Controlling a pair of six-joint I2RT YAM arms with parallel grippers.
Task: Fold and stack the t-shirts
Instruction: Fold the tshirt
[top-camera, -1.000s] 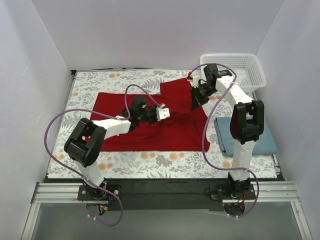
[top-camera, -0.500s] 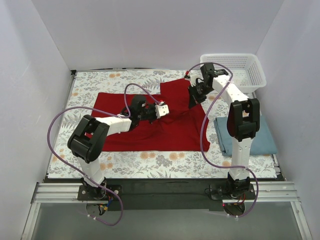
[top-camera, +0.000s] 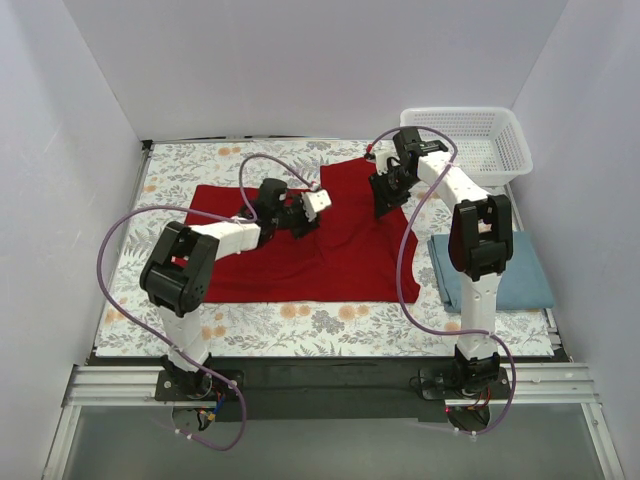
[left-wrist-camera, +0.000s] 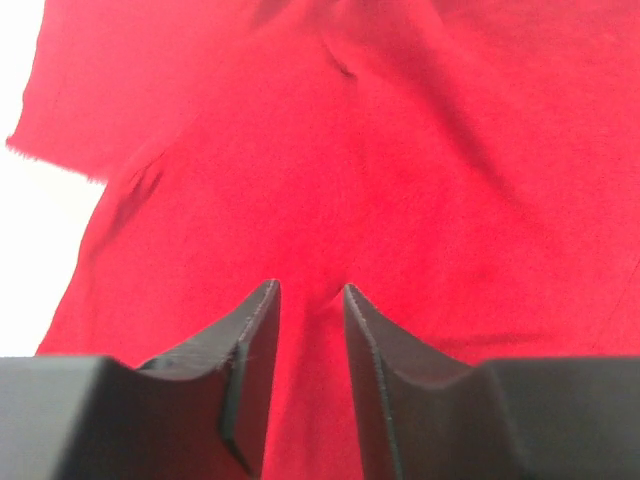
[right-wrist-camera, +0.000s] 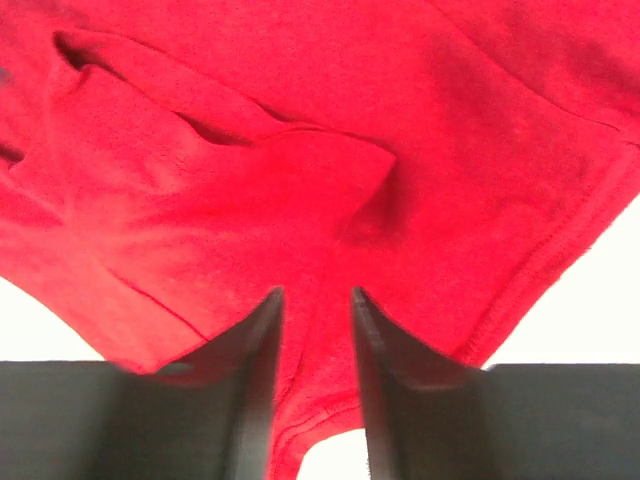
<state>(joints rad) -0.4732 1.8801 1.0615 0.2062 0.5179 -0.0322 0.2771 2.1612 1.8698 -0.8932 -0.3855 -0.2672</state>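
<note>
Left gripper (left-wrist-camera: 310, 292): the two fingers are moving apart, with open space between them, so the jaws are letting go of the cloth. Right gripper (right-wrist-camera: 315, 296): same condition, with the fingers opening above a bunched fold of red cloth near a stitched hem.

Item count:
- Arms: two, each with one gripper.
- T-shirts: two, one red and one blue-grey.
- Baskets: one.

Position of items, top view:
- The red t-shirt (top-camera: 340, 262) lies across the middle of the flower-patterned table (top-camera: 180, 170). Its near edge is straight and flat. Its far right part lies spread with a few wrinkles below the two grippers.
- The left gripper (top-camera: 300, 216) is over the cloth at the far middle of the shirt. The right gripper (top-camera: 384, 196) is over it at the far right corner. The two grippers are near each other with red cloth between them.
- The blue-grey t-shirt (top-camera: 520, 282) lies folded flat at the right edge of the table, beside the right arm and apart from both grippers. Its left edge appears to sit just beside the red shirt; that edge is in plain view, with a strip of table between the two shirts.
- The white lattice basket (top-camera: 500, 128) stands at the far right corner, beyond the right gripper.
</note>
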